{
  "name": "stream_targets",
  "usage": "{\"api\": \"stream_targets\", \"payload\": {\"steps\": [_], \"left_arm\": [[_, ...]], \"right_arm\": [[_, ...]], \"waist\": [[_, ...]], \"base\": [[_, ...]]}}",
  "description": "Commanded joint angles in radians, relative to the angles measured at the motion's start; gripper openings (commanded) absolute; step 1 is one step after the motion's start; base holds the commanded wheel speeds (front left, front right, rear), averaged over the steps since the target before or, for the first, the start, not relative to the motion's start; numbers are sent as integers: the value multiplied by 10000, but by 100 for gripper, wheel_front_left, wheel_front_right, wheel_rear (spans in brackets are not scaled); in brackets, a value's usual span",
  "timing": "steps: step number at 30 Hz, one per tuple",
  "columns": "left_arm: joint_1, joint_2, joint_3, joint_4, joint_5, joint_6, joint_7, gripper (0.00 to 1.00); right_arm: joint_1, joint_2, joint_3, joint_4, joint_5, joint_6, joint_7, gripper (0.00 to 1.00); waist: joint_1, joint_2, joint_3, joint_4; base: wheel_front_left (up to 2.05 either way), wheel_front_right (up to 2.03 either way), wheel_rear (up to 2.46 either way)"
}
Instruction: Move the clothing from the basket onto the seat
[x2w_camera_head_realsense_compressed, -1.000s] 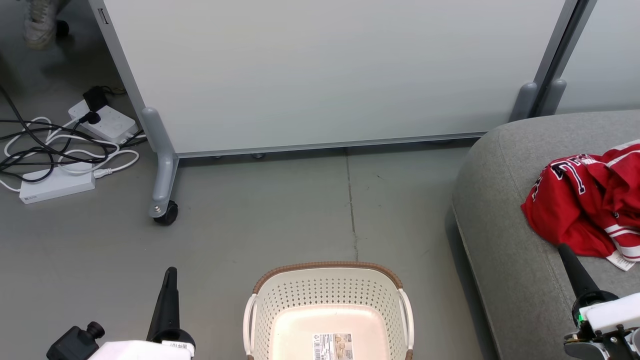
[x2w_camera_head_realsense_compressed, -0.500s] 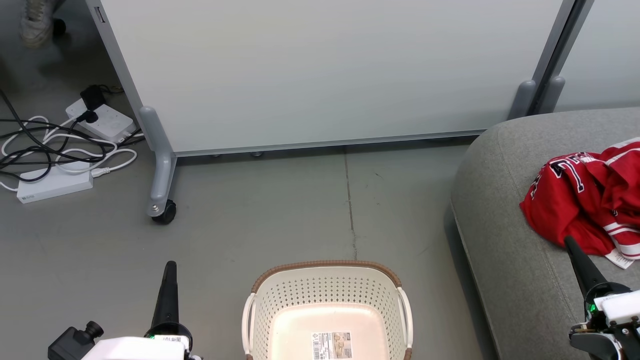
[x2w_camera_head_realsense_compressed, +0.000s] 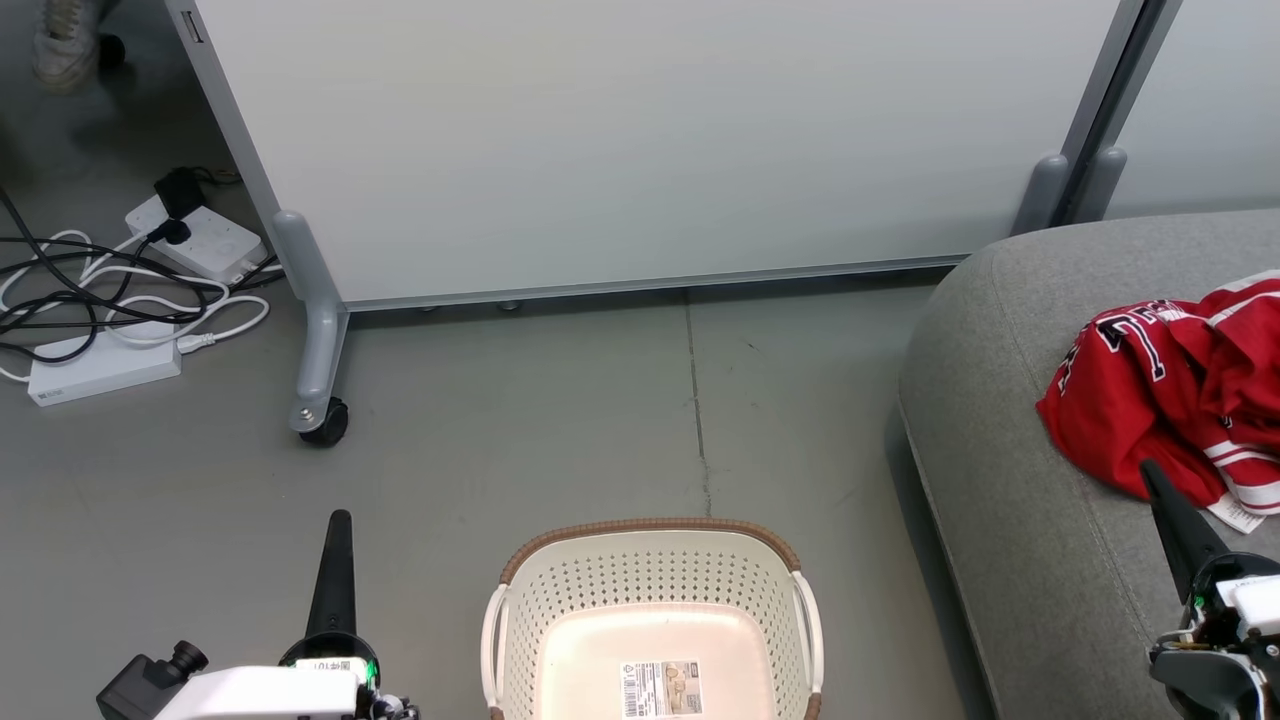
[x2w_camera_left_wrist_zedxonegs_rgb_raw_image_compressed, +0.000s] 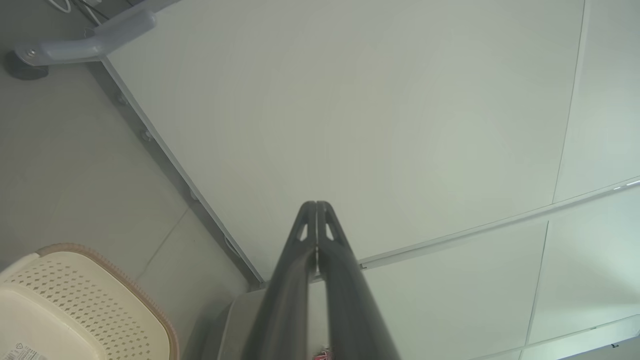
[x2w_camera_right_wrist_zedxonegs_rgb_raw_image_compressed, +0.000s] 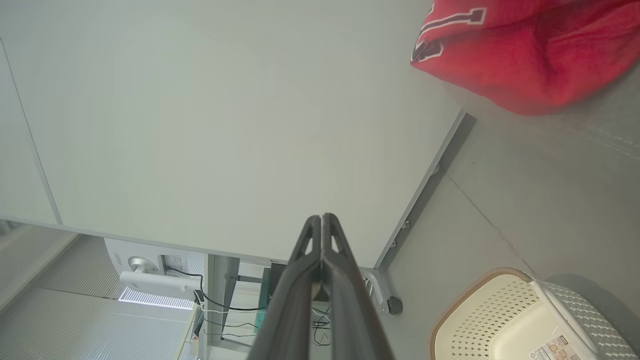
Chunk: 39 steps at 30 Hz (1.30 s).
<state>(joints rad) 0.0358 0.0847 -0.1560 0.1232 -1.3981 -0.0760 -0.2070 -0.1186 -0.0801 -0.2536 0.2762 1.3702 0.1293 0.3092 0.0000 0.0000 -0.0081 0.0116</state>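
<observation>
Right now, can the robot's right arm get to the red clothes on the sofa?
Probably yes. The right gripper hangs over the sofa with its tip right by the red clothes, and nothing lies between them. It is shut, so it would need to open first.

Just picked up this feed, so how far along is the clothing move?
Not started: the red clothing lies on the grey seat, and the basket holds just its sticker. In hand: nothing; the left pincer and right pincer are shut, gripping nothing. Left: apparently the red clothing to carry.
</observation>
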Motion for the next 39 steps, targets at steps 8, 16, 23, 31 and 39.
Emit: {"api": "stream_targets", "payload": {"steps": [8, 16, 23, 31, 39], "left_arm": [[-270, -75, 110, -59, -718, -230, 1, 0], [-301, -169, 157, -51, -1241, -336, 6, 0], [-334, -235, 195, -41, -1674, -450, 6, 0], [-392, -327, 236, -32, -2134, -573, 12, 0], [-412, -347, 241, -30, -2261, -591, 14, 0]], "right_arm": [[-352, -108, -217, 157, 727, 22, 301, 0], [-458, -107, -374, 324, 1288, 23, 485, 0], [-582, -108, -504, 462, 1738, 24, 644, 0], [-701, -106, -637, 597, 2223, 25, 818, 0], [-734, -85, -699, 637, 2316, 25, 899, 0]], "waist": [[0, 0, 29, -27], [0, 0, 57, -53], [0, 0, 81, -76], [0, 0, 109, -102], [0, 0, 118, -111]], "base": [[0, 0, 0], [0, 0, 0], [0, 0, 0], [0, 0, 0], [0, 0, 0]]}}
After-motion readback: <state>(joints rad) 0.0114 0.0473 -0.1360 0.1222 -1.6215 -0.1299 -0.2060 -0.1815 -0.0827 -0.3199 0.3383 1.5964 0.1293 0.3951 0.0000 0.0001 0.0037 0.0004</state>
